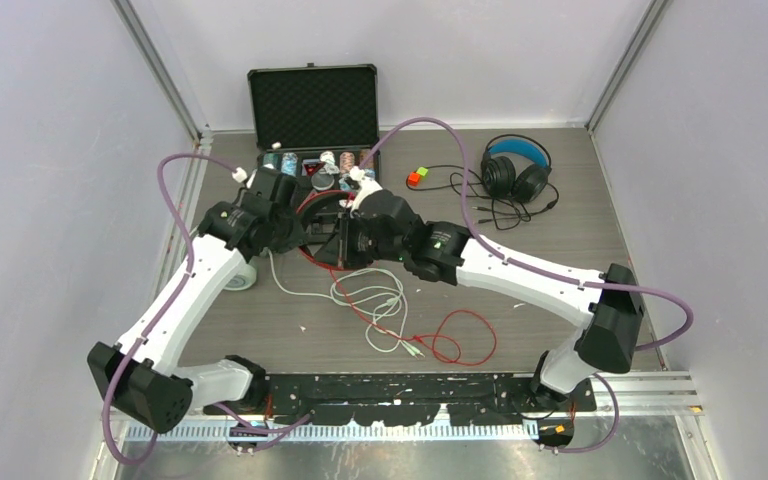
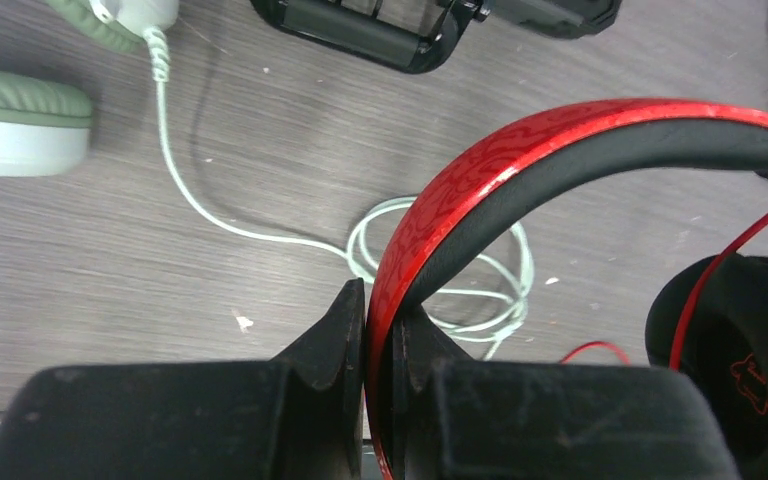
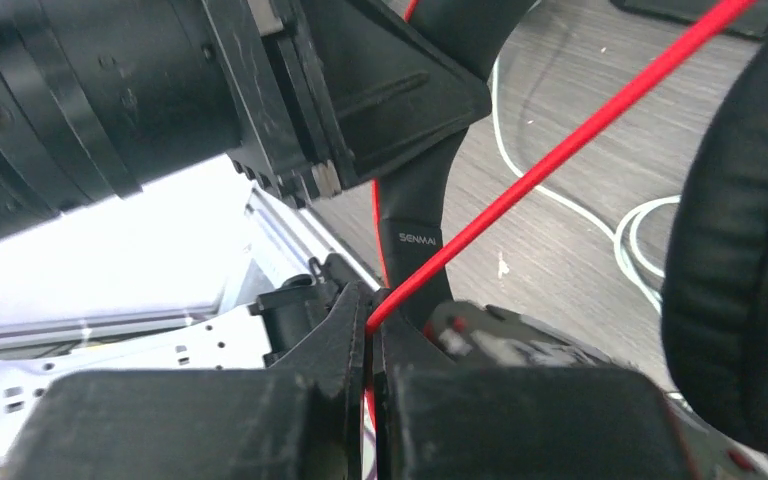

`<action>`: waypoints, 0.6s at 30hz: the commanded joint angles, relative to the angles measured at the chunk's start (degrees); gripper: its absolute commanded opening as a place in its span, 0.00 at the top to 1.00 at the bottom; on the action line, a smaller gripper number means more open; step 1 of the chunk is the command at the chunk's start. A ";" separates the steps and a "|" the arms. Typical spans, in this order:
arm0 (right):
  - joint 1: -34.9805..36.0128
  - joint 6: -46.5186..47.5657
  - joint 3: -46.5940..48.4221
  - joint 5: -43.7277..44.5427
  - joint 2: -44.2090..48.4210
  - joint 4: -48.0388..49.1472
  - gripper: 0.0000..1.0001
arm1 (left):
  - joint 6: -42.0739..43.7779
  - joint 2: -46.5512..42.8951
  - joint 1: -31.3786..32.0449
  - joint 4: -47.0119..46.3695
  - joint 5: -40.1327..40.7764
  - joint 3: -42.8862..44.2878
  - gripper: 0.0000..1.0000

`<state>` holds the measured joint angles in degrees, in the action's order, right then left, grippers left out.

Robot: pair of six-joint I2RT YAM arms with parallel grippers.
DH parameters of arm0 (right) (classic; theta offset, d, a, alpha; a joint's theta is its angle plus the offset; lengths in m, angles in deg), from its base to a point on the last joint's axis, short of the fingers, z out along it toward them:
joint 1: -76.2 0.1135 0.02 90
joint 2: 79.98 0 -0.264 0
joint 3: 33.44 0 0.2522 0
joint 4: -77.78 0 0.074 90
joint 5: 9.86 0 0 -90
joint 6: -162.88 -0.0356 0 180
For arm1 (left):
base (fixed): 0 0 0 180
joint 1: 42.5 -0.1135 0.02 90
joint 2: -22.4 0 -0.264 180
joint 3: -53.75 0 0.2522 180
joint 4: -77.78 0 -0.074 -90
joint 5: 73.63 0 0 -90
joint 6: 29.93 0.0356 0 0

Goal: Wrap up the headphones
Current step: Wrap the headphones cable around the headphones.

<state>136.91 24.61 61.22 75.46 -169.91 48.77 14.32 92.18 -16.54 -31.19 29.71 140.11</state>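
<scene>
Over grey tabletop, left end effector clamps half-hidden red headphones; right end effector pinches their cable.

SENMAI, printed on red headphones

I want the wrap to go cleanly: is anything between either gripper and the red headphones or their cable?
Nothing visible does. The left gripper is shut directly on the red headphones at the headband, and the right gripper is shut directly on their red cable.
</scene>
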 commanded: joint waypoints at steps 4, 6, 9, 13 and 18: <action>5.29 10.03 -0.26 11.58 2.12 2.40 0.94 | -11.46 -4.27 -4.22 -14.00 -10.65 -1.92 1.00; 6.65 13.25 -1.04 13.94 2.49 3.18 0.93 | -11.75 -4.21 -4.25 -13.93 -10.95 -1.09 1.00; 7.80 17.34 -3.67 15.25 3.55 6.14 0.93 | -12.80 -5.06 -4.33 -14.01 -10.44 -0.45 1.00; 8.25 20.93 -8.29 16.50 6.11 11.22 0.92 | -14.05 -6.23 -4.56 -14.30 -10.19 0.26 1.00; 9.14 27.88 -15.86 14.17 9.69 20.21 0.87 | -15.90 -7.40 -4.77 -14.94 -11.50 1.11 1.00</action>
<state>144.40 44.70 50.47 90.76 -164.28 60.90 3.91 87.87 -20.52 -37.94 20.53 137.11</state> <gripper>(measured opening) 0.106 0.085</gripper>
